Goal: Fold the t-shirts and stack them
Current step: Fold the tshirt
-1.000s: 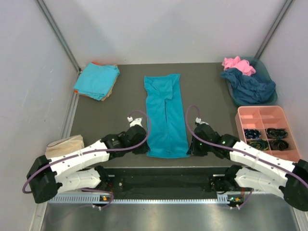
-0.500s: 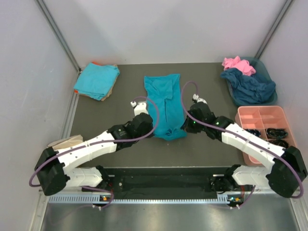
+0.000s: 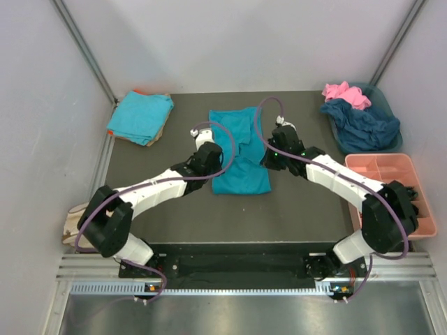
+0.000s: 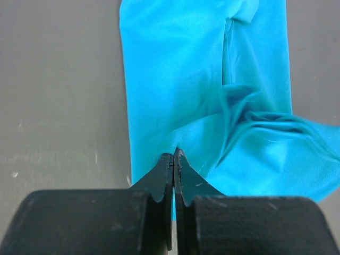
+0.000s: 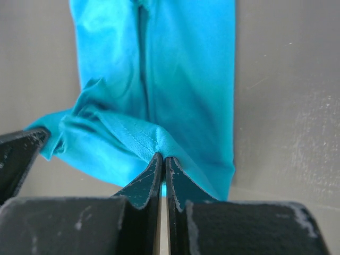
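A turquoise t-shirt (image 3: 241,150), folded into a long strip, lies mid-table. Its near end is lifted and doubled back over the rest. My left gripper (image 3: 216,156) is shut on the hem's left corner, and the left wrist view shows the cloth (image 4: 202,79) pinched at the closed tips (image 4: 174,152). My right gripper (image 3: 267,158) is shut on the right corner. The stitched hem (image 5: 133,138) bunches at its tips (image 5: 162,156), above the flat layer (image 5: 186,69). A folded turquoise shirt stack (image 3: 140,116) sits back left. A pink shirt (image 3: 343,91) and a navy shirt (image 3: 363,125) lie heaped back right.
The heaped shirts rest in a teal basket (image 3: 383,101) at the back right corner. A pink compartment tray (image 3: 398,167) with small dark items stands at the right edge, partly behind my right arm. A tan object (image 3: 72,218) lies at the near left.
Both grippers have carried the shirt's near hem away from the table's front edge toward the far end. The strip is now doubled over and shorter.
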`<state>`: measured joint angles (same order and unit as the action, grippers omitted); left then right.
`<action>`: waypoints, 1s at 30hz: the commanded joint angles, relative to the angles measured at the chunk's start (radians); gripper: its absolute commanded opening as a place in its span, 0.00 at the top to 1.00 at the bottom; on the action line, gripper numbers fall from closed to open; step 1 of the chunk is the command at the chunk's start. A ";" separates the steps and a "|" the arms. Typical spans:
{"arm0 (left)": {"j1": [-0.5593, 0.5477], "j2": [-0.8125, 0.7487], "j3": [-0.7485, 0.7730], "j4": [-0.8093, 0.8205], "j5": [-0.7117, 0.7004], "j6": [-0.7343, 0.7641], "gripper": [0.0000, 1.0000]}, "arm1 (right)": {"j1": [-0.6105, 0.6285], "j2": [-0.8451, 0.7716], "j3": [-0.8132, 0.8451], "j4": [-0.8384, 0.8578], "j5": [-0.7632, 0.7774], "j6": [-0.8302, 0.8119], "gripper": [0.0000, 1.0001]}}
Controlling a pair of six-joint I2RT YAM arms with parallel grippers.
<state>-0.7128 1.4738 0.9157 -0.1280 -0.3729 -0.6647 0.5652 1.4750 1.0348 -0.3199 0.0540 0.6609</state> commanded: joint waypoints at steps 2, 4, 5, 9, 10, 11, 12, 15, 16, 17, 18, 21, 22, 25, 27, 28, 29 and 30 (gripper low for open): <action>0.024 0.074 0.078 0.119 0.028 0.048 1.00 | -0.031 0.057 0.059 0.059 -0.013 -0.027 1.00; 0.030 0.107 0.097 0.120 0.034 0.060 1.00 | -0.044 0.077 0.064 0.068 -0.023 -0.030 1.00; 0.035 0.118 0.103 0.151 0.037 0.062 1.00 | -0.045 0.087 0.064 0.083 -0.026 -0.032 1.00; 0.053 0.166 0.123 0.166 0.052 0.073 1.00 | -0.062 0.155 0.097 0.105 -0.036 -0.044 1.00; 0.055 0.184 0.130 0.168 0.055 0.079 1.00 | -0.071 0.166 0.103 0.110 -0.045 -0.044 1.00; 0.058 0.192 0.132 0.178 0.058 0.080 1.00 | -0.076 0.180 0.108 0.123 -0.049 -0.046 1.00; 0.064 0.200 0.133 0.182 0.060 0.083 1.00 | -0.080 0.200 0.119 0.130 -0.051 -0.046 1.00; 0.082 0.227 0.146 0.182 0.069 0.088 1.00 | -0.094 0.234 0.149 0.133 -0.049 -0.056 1.00; 0.087 0.235 0.147 0.185 0.071 0.089 1.00 | -0.099 0.254 0.157 0.131 -0.051 -0.058 1.00; 0.090 0.240 0.147 0.186 0.074 0.089 1.00 | -0.102 0.260 0.163 0.127 -0.051 -0.061 1.00; 0.101 0.241 0.147 0.189 0.077 0.091 1.00 | -0.106 0.266 0.171 0.130 -0.049 -0.061 1.00; 0.118 0.247 0.146 0.195 0.084 0.093 1.00 | -0.113 0.284 0.182 0.133 -0.051 -0.063 1.00; 0.122 0.250 0.146 0.195 0.088 0.093 1.00 | -0.113 0.294 0.183 0.133 -0.049 -0.063 1.00; 0.136 0.261 0.152 0.202 0.095 0.097 1.00 | -0.119 0.306 0.192 0.134 -0.051 -0.064 1.00; 0.145 0.273 0.160 0.205 0.104 0.103 1.00 | -0.122 0.317 0.202 0.136 -0.049 -0.064 1.00; 0.148 0.278 0.163 0.205 0.109 0.102 1.00 | -0.123 0.323 0.203 0.136 -0.049 -0.064 1.00; 0.153 0.283 0.167 0.205 0.112 0.103 1.00 | -0.125 0.332 0.211 0.136 -0.049 -0.066 1.00; 0.154 0.295 0.172 0.205 0.114 0.105 1.00 | -0.126 0.338 0.215 0.136 -0.074 -0.066 1.00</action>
<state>-0.5713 1.7432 1.0412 0.0120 -0.2756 -0.5758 0.4580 1.7870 1.1904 -0.2230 0.0029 0.6098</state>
